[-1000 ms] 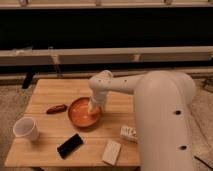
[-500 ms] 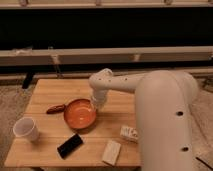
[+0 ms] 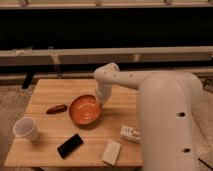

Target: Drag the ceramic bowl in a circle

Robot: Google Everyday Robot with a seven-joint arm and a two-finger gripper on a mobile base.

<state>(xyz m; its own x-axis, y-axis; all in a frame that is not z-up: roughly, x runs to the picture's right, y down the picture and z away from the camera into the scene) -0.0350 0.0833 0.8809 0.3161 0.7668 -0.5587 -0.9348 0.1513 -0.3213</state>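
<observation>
The ceramic bowl (image 3: 84,110) is round, shallow, glossy orange-brown, and sits near the middle of the wooden table (image 3: 50,89). My gripper (image 3: 102,100) reaches down from the white arm to the bowl's far right rim and is in contact with it there. The arm's white body fills the right side of the view and hides the table's right part.
A small white cup (image 3: 26,129) stands at the front left. A dark reddish oblong item (image 3: 56,108) lies left of the bowl. A black phone-like slab (image 3: 70,145), a pale block (image 3: 112,151) and a small white packet (image 3: 130,133) lie along the front.
The bowl has moved slightly rightward and toward the back with my gripper on its right rim. The other items have not moved.
</observation>
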